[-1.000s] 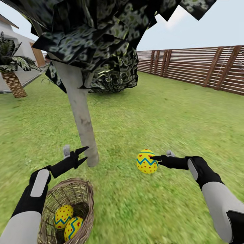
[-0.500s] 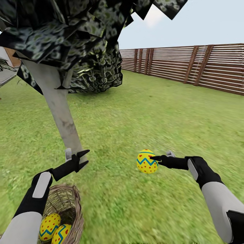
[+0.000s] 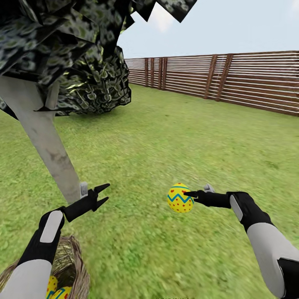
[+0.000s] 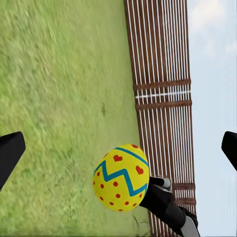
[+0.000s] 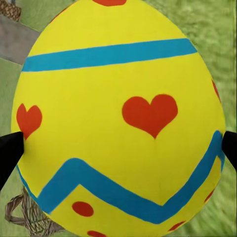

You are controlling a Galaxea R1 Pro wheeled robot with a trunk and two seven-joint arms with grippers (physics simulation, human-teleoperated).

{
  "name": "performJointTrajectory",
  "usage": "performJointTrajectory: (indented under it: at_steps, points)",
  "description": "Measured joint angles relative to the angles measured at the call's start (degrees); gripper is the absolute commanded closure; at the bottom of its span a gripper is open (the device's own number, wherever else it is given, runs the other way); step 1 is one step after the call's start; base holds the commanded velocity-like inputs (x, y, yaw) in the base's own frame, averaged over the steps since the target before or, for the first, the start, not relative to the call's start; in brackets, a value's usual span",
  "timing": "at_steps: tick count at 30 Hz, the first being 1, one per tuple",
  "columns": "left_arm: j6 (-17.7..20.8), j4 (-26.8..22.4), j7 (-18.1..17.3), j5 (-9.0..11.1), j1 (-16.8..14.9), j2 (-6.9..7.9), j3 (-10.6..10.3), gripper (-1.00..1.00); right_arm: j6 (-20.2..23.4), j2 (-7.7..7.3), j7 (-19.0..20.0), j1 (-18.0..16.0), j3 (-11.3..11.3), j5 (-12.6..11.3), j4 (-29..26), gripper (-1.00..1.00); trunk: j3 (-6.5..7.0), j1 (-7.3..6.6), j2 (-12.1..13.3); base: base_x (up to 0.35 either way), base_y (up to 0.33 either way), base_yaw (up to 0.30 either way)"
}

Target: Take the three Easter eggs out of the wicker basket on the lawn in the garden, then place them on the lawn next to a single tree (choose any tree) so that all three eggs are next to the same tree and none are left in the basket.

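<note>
My right gripper is shut on a yellow Easter egg with a blue zigzag and red dots, held above the lawn. The right wrist view has that egg close up between the black fingertips. At the view's left stands the tree with its pale grey trunk. My left gripper hangs open and holds nothing, just right of the trunk base. The wicker basket sits at the bottom left, partly behind my left forearm, with two more eggs peeking out inside.
A brown slatted wooden fence runs along the far side of the grass. Dark leaves of the tree's crown hang low over the upper left. Open grass stretches ahead and to the right.
The view has swung to the right, so the tree and basket have slid toward the left edge. Both arms keep the same pose, and the egg stays in the right gripper.
</note>
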Motion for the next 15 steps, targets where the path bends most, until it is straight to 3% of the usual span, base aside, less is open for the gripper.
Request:
performJointTrajectory:
  at_steps: [10, 15]
  points:
    - [0.0, -0.1, 0.0, 0.0, 0.0, 0.00, 0.0, -1.00, 0.0, 0.00, 0.0, 0.0, 0.0, 0.0, 0.0, 1.00, -0.38, 0.00, 0.0, 0.000, 0.000, -0.275]
    - [0.0, -0.1, -0.1, 0.0, 0.0, 0.01, 0.0, -1.00, 0.0, -0.03, 0.1, 0.0, -0.1, -0.1, 0.0, 1.00, -0.45, 0.00, 0.0, 0.000, 0.000, -0.040]
